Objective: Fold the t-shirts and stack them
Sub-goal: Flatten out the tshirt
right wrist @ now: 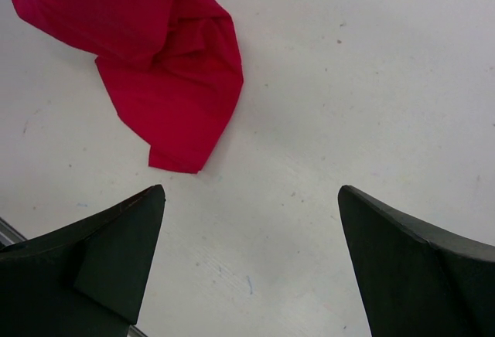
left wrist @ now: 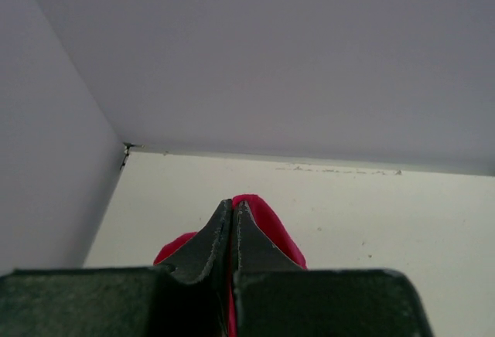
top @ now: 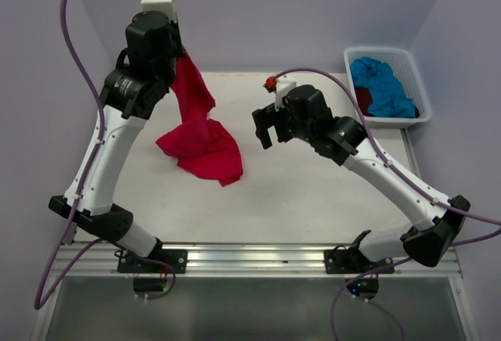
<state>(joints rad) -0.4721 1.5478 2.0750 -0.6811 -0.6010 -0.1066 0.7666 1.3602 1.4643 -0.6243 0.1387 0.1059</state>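
The bright red-pink t-shirt [top: 200, 138] hangs from my raised left gripper [top: 179, 50] at the table's back left, and its lower half lies crumpled on the table. In the left wrist view the left gripper [left wrist: 234, 203] is shut on a fold of this shirt [left wrist: 272, 227]. My right gripper [top: 266, 127] hovers open over the table's middle, to the right of the shirt and apart from it. The right wrist view shows the right gripper [right wrist: 251, 190] with bare table between its fingers and the shirt [right wrist: 170, 66] to its upper left. A turquoise t-shirt [top: 383, 87] and a dark red one [top: 362, 100] lie in the basket.
The white plastic basket [top: 416, 77] stands at the back right corner of the white table [top: 297, 192]. Lilac walls close in the back and both sides. A metal rail [top: 258, 256] with both arm bases runs along the near edge.
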